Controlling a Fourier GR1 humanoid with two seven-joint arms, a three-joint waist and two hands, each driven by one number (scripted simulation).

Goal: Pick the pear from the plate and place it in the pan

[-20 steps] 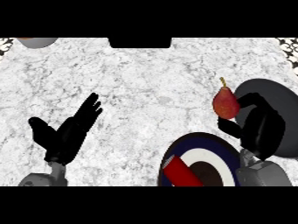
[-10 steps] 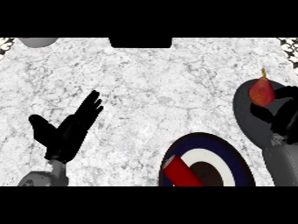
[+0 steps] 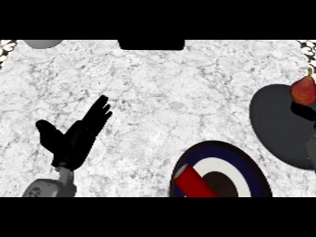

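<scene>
At the right edge of the frame the right hand (image 3: 309, 111) has its fingers curled round the red pear (image 3: 303, 90), holding it over the grey pan (image 3: 278, 125), while the left hand (image 3: 75, 134) rests open at lower left above the marble bench (image 3: 174, 92), near the ringed plate (image 3: 246, 166).

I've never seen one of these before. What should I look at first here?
Start at the right edge: the right hand holds a red pear over the dark grey pan. Near the bottom sits a plate with blue and white rings and a red thing on it. The left hand rests open at lower left.
</scene>
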